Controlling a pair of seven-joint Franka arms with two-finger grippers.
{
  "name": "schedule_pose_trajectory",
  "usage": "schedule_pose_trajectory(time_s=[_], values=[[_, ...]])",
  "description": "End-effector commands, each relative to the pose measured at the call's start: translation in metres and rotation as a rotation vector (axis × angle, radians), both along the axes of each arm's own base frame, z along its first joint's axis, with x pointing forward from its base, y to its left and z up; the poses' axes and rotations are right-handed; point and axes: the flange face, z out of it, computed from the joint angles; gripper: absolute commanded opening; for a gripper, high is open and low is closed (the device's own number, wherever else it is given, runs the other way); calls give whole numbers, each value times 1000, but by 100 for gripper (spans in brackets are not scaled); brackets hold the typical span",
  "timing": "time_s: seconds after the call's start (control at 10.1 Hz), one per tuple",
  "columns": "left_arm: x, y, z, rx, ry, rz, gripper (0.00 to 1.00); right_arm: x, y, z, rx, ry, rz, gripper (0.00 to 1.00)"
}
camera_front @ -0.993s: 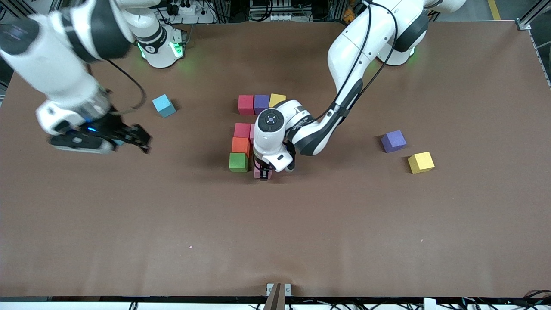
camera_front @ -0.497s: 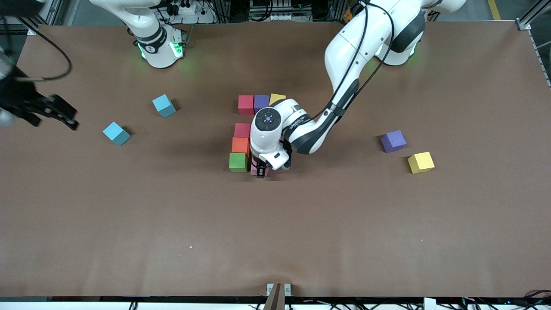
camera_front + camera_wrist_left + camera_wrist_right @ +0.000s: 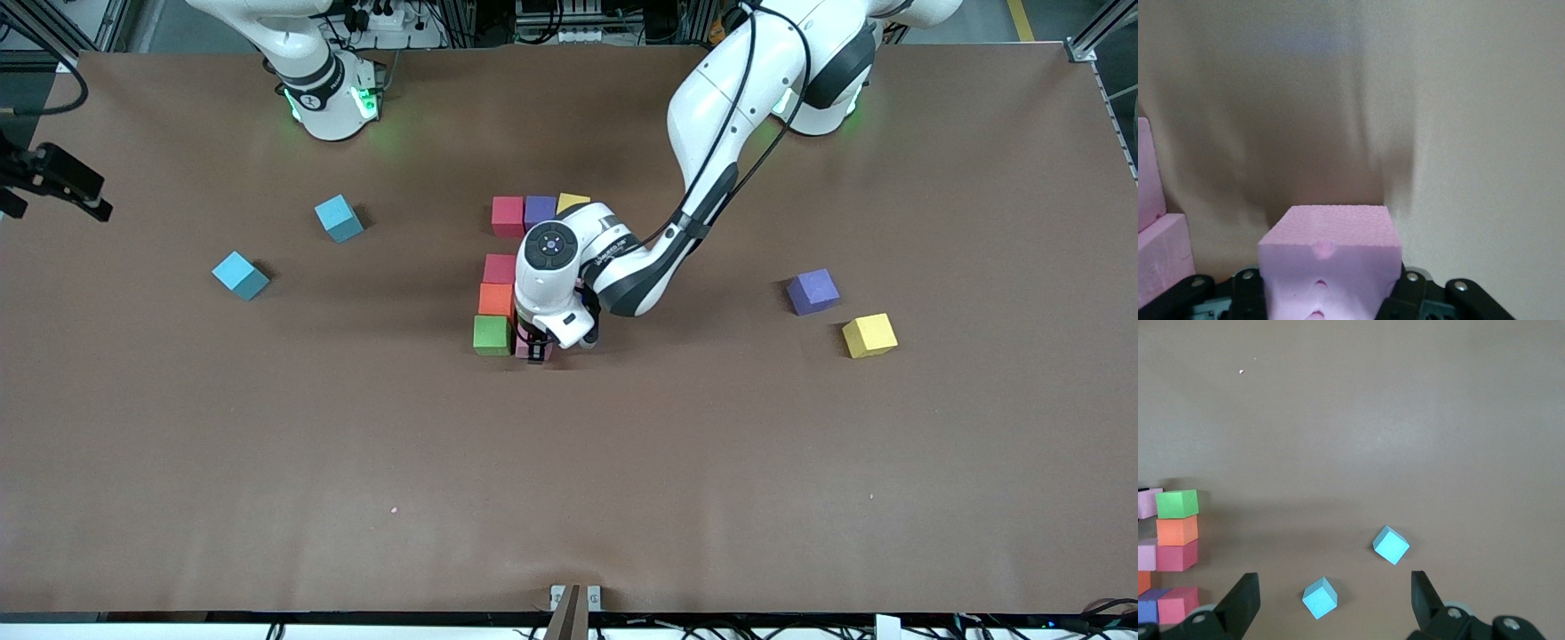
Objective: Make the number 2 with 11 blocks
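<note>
My left gripper (image 3: 536,349) is shut on a pink block (image 3: 1330,253), held low next to the green block (image 3: 492,335). Whether the two touch I cannot tell. Green, orange (image 3: 496,300) and red (image 3: 500,268) blocks form a column. A red block (image 3: 508,216), a purple block (image 3: 539,212) and a yellow block (image 3: 572,202) form a row farther from the front camera. The left arm hides other blocks; two pink blocks (image 3: 1148,173) show in the left wrist view. My right gripper (image 3: 62,182) hangs open over the table's edge at the right arm's end.
A loose purple block (image 3: 813,292) and a loose yellow block (image 3: 869,335) lie toward the left arm's end. Two light-blue cubes (image 3: 339,218) (image 3: 240,275) lie toward the right arm's end; the right wrist view shows them as light-blue cubes (image 3: 1320,597) (image 3: 1391,545) below the open right gripper (image 3: 1333,590).
The right arm has swung away from the light-blue cubes to the table's edge, uncovering one cube. The left gripper has carried the pink block a little closer to the green block.
</note>
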Motion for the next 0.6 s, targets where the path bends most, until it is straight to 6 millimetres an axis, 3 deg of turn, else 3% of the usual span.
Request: schedule_pose_trajectory(time_s=[0.0, 0.2, 0.4, 0.5], values=[[0, -4, -6, -9, 4, -1, 1, 4, -4, -2, 6, 22, 14, 100], [-4, -9, -6, -14, 0, -8, 2, 8, 5, -9, 8, 31, 30, 100], [-7, -11, -7, -13, 0, -15, 12, 13, 7, -17, 78, 49, 26, 100], [-7, -11, -9, -11, 1, -23, 39, 12, 4, -17, 77, 51, 20, 100]])
